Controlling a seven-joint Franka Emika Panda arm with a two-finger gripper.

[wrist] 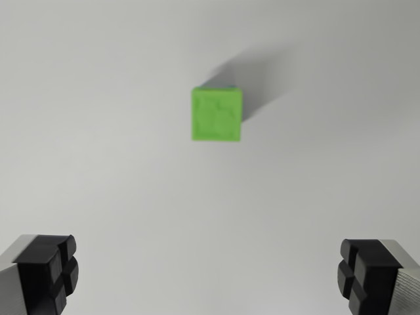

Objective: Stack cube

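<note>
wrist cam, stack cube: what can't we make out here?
- Green cube: blurred; the pattern on its top face is unreadable.
- Bluish sliver at the cube's far edge: too small to tell whether another cube sits beneath.
- Gripper: jaws wide apart, cut off by the bottom edge and the corners.
- Any second cube elsewhere: none in view, possibly outside the frame.

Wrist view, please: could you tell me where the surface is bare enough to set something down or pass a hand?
Almost everywhere. The white surface is bare on both sides of the green cube, and across the broad stretch between the cube and the open gripper. The only occupied spot is the cube itself, with its shadow behind it toward the view's upper right. Nothing is crowded.
</note>
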